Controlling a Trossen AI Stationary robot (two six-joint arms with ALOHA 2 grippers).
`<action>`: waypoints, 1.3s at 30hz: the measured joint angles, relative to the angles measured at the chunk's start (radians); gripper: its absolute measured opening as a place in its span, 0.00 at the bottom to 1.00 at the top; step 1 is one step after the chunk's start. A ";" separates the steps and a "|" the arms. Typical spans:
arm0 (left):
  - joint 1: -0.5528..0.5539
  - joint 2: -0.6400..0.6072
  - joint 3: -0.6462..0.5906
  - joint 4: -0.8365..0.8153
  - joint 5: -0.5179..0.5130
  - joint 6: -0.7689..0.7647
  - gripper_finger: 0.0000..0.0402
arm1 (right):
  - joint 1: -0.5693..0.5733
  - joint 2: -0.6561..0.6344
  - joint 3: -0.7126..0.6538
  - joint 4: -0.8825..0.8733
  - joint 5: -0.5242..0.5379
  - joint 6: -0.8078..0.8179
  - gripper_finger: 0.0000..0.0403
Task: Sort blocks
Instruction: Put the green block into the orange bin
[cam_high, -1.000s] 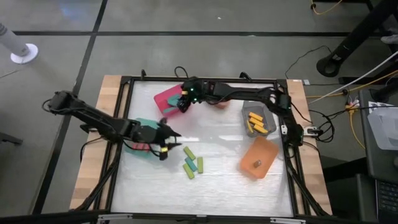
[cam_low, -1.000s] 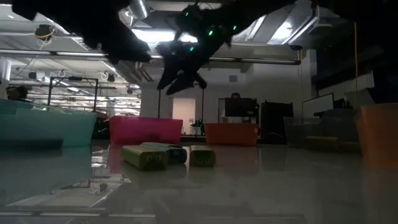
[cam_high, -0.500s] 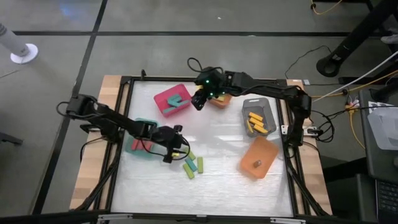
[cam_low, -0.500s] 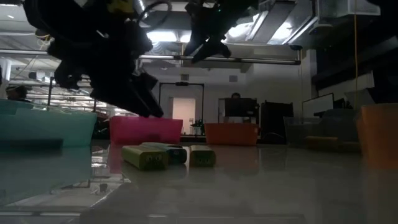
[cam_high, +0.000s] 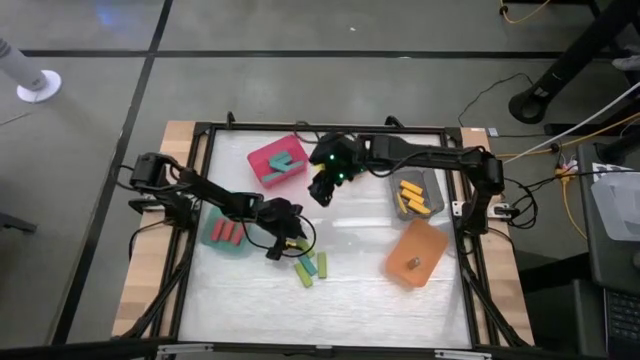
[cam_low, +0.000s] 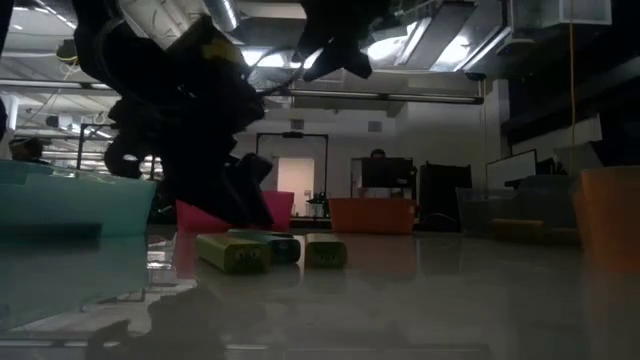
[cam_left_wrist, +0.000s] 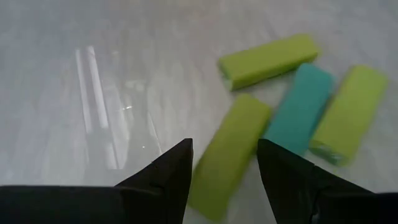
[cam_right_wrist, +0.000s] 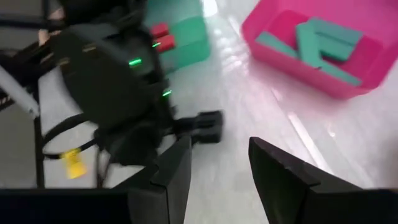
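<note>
Jaws, left: left gripper (cam_left_wrist: 224, 163) has its 2 fingers spread with nothing between them, hanging low over the loose blocks; 1 light green block (cam_left_wrist: 229, 155) lies in line with the gap.
Jaws, right: right gripper (cam_right_wrist: 219, 163) also stands spread and empty, raised above the table.
Left gripper place: high view, just left of centre (cam_high: 290, 240), at the upper left edge of the loose cluster.
Right gripper place: high view, upper centre (cam_high: 320, 192), between the pink bin and the grey bin.
Loose blocks: 4 on the bare table (cam_high: 350, 300), lower centre of the high view, 3 light green and 1 teal block (cam_left_wrist: 298, 112) lying close together.
Pink bin: upper centre-left in the high view (cam_high: 262, 160), with teal blocks inside.
Teal bin: left of centre (cam_high: 212, 238), partly under the left arm, holding red blocks (cam_high: 229, 232).
Grey bin: right of centre, upper half (cam_high: 398, 178), with yellow blocks (cam_high: 412, 198) in it.
Orange bin: lower right (cam_high: 432, 240), tilted, with 1 small brown block (cam_high: 413, 264) inside.
Low view: left gripper is a dark mass just above the cluster (cam_low: 265, 250).
</note>
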 joint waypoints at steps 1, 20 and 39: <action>0.003 0.003 0.001 -0.003 -0.001 0.000 0.42 | 0.012 0.000 0.000 -0.004 0.000 0.000 0.40; 0.022 0.026 0.012 -0.060 -0.026 -0.065 0.22 | 0.211 0.000 0.000 -0.235 0.000 0.211 0.40; 0.268 0.029 0.328 -0.044 -0.245 -0.056 0.22 | 0.456 0.000 0.000 -0.408 0.091 0.698 0.40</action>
